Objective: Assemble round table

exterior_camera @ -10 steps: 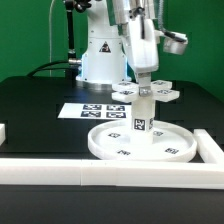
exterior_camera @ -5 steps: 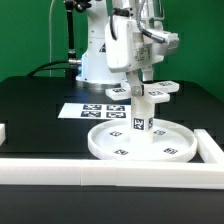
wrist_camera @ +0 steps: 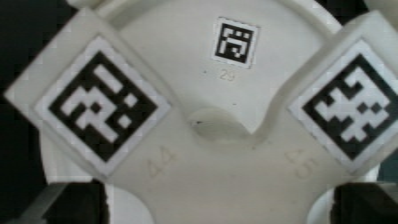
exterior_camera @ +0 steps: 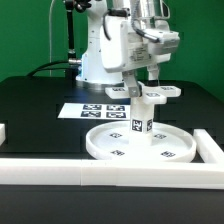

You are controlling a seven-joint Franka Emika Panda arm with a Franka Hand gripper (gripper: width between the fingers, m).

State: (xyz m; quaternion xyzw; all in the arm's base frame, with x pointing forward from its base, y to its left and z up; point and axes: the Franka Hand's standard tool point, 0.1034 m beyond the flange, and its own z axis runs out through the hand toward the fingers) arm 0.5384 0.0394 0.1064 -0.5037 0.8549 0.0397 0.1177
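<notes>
Wrist view first: closest to the gripper [wrist_camera: 214,205], the cross-shaped base [wrist_camera: 210,110] fills the picture, its white arms spreading outward with a black-and-white marker on each and the leg showing below, in the notch between two arms. Dark fingertips [wrist_camera: 80,200] show at the picture's lower corners, flanking the base, but whether they press on it cannot be told.

Seen from the exterior view, the gripper [exterior_camera: 147,84] hangs directly over the cross-shaped base [exterior_camera: 153,93], which sits on top of the short leg [exterior_camera: 141,117]. The leg stands upright directly below the gripper, in the middle of the round top [exterior_camera: 140,143], lying flat on the black table [exterior_camera: 40,110]. Behind the gripper, further back, lies the marker board [exterior_camera: 85,110].
</notes>
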